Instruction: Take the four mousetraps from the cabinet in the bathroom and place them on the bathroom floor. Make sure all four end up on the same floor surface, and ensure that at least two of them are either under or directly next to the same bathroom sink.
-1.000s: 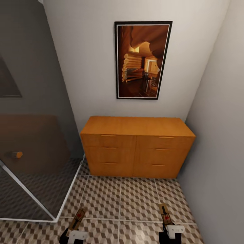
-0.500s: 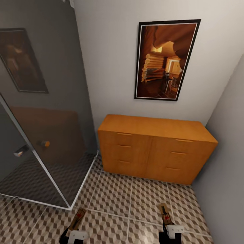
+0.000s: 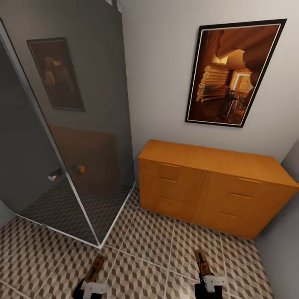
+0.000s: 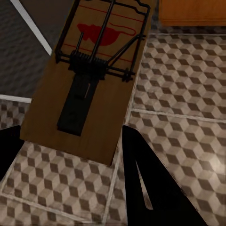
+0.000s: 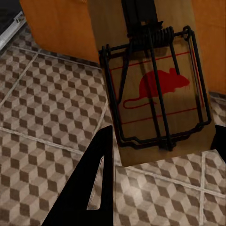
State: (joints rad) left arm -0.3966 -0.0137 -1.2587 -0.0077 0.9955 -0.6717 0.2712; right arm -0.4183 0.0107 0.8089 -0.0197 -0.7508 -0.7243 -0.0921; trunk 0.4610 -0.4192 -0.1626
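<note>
So, left end effector [image 3: 92, 279] clamped on one mousetrap [image 3: 95, 268], right end effector [image 3: 206, 277] gripping another mousetrap [image 3: 202, 262], both above bathroom floor [image 3: 149, 241], orange cabinet [image 3: 207, 187] ahead

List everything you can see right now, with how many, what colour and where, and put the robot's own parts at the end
mousetraps: two, tan wood with dark wire and a red mouse print; one held in the left gripper, one held in the right gripper, both above the floor
cabinet: one, orange-brown wood with bar-handled drawers, all shut, against the wall
bathroom floor: brown, beige and white cube-pattern tiles, pale grout
shower enclosure: one, dark tinted glass with a round knob, beside the cabinet
framed picture: one, black frame, warm brown image, on the wall above the cabinet
walls: pale grey-white
left gripper: black with white mount, shut on a mousetrap
right gripper: black with white mount, shut on a mousetrap
</note>
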